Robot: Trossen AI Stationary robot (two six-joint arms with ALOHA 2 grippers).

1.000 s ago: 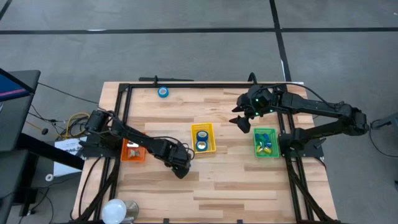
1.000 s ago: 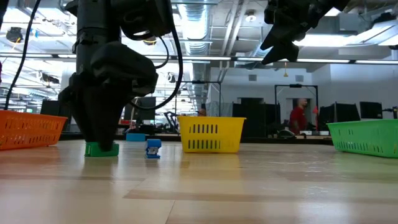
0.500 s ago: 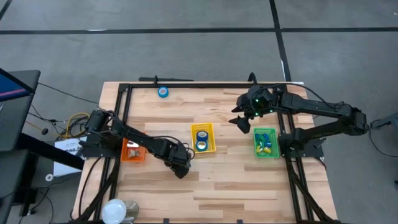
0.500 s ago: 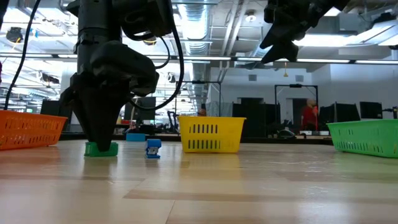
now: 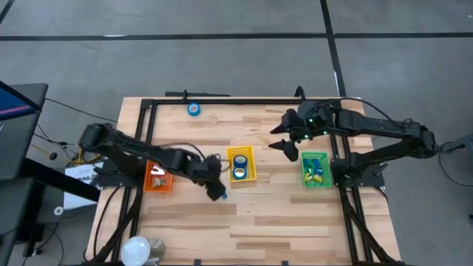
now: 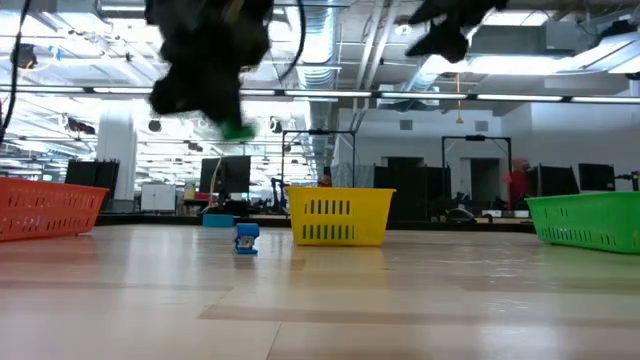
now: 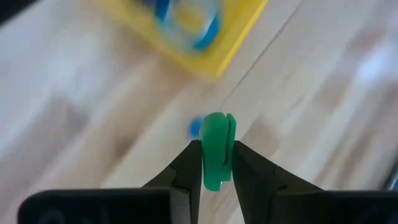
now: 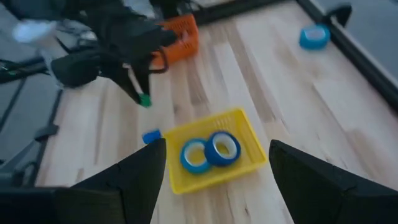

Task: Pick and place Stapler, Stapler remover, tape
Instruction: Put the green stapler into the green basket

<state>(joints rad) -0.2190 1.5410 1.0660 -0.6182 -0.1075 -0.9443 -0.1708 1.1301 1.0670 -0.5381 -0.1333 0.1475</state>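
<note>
My left gripper [image 7: 216, 155] is shut on a small green piece [image 7: 216, 148], held in the air near the yellow basket [image 5: 241, 163]; stapler or stapler remover, I cannot tell. In the low view the piece [image 6: 238, 130] hangs high above the table. Two rolls of blue tape [image 8: 209, 150] lie in the yellow basket. Another roll [image 5: 194, 109] lies flat at the far edge. A small blue blocky piece [image 6: 246, 240] stands on the table below my left gripper. My right gripper [image 5: 284, 144] hovers open, high between the yellow basket and the green basket [image 5: 315, 169]. My left gripper pinches the green piece's two flat sides [image 7: 214, 163] between its two fingers. The fingers come from above, slanting steeply down. The piece sticks out past the fingertips and is lifted clear of the table.
An orange basket [image 5: 157, 179] stands at the left, beside my left arm. The green basket holds several small coloured pieces. A black frame [image 5: 244, 100] runs round the table's far and side edges. Bare wood lies along the near half [image 5: 266, 222].
My left gripper has risen from the table with the green piece, which stood on the wood and now hangs clear. It has also tipped less steeply and drifted slightly toward the yellow basket. My right gripper has risen a little.
</note>
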